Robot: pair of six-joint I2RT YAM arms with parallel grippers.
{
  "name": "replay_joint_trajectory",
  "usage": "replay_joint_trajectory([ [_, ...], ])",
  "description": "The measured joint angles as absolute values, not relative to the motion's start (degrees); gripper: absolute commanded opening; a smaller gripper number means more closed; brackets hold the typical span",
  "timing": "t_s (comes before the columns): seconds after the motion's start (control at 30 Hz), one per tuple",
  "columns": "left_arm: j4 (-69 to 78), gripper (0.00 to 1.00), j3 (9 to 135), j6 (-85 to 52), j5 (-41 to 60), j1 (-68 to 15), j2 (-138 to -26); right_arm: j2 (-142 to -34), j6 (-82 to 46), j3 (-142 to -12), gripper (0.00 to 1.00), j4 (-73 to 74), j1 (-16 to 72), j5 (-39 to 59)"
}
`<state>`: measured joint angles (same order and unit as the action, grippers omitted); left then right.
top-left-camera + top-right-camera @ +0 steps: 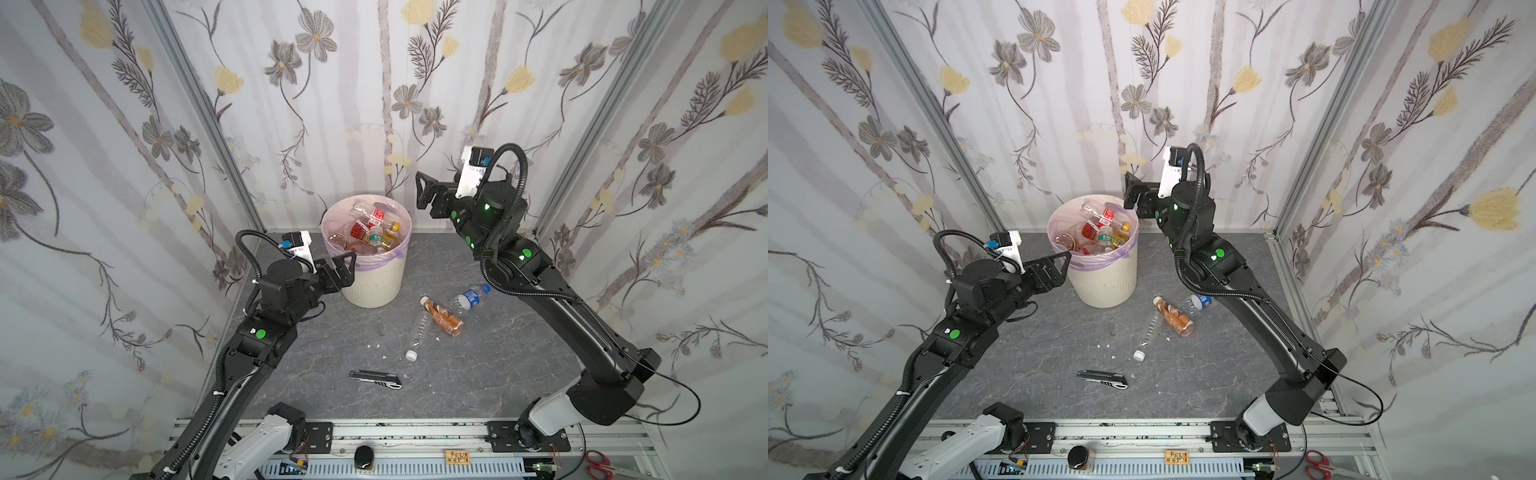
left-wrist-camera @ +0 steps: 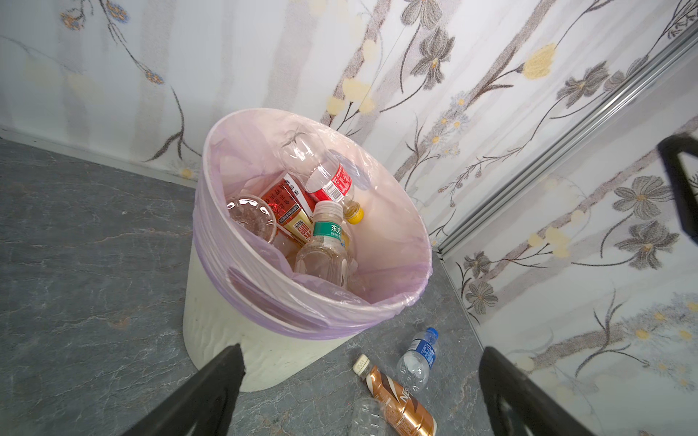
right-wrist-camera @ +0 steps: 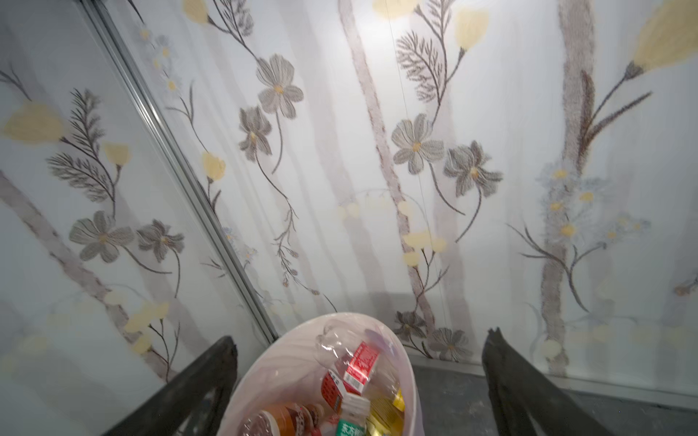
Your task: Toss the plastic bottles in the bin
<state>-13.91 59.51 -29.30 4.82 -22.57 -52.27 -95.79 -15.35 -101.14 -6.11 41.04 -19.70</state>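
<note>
In both top views, the bin (image 1: 372, 286) is seen filled with bottles (image 1: 376, 232); three loose bottles (image 1: 445, 319) are spotted lying on the table (image 1: 478, 374) nearby. From the left wrist, the left jaws are seen spread beside the bin; from the right wrist, the right jaws are seen spread, empty, above its rim.

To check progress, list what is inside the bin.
Inside the bin, on the pink liner: a clear red-labelled bottle, a green-labelled white-capped bottle, a red-and-gold labelled one, and a clear bottle base. Whatever lies beneath these is covered.
</note>
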Motion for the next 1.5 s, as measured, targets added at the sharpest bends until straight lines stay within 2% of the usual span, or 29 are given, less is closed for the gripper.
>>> replay_joint_trajectory([
  [0.33, -12.62, 1.00, 56.77, -30.46, 6.90, -29.10, -53.58, -79.81, -18.68, -61.91, 0.99, -4.82, 36.51, -21.41],
  [0.53, -9.41, 1.00, 52.07, -31.88, 7.31, -38.28, -56.62, -76.49, -23.07, -48.12, 1.00, -5.34, 35.16, -20.01],
  [0.77, -8.38, 1.00, 46.46, -32.71, 6.46, -47.24, -63.79, -73.21, -26.30, -39.97, 1.00, -4.97, 32.82, -18.22],
  [0.9, -7.88, 1.00, 46.13, -32.80, 4.86, -51.22, -71.44, -70.89, -27.00, -37.52, 1.00, -4.80, 30.44, -16.60],
  [1.07, -8.58, 1.00, 49.93, -31.68, 2.74, -55.83, -83.44, -67.02, -28.05, -35.27, 1.00, -4.56, 25.98, -13.67],
  [1.27, -10.63, 1.00, 55.55, -31.51, -1.23, -57.49, -94.21, -63.07, -28.05, -33.50, 1.00, -4.12, 22.09, -10.68],
  [1.37, -12.34, 0.96, 58.11, -31.48, -3.62, -57.54, -97.71, -61.23, -28.42, -32.21, 1.00, -3.66, 20.73, -9.06],
  [1.5, -13.72, 0.82, 62.39, -30.52, -5.41, -57.54, -102.63, -59.59, -28.58, -30.55, 1.00, -2.31, 19.33, -7.42],
])
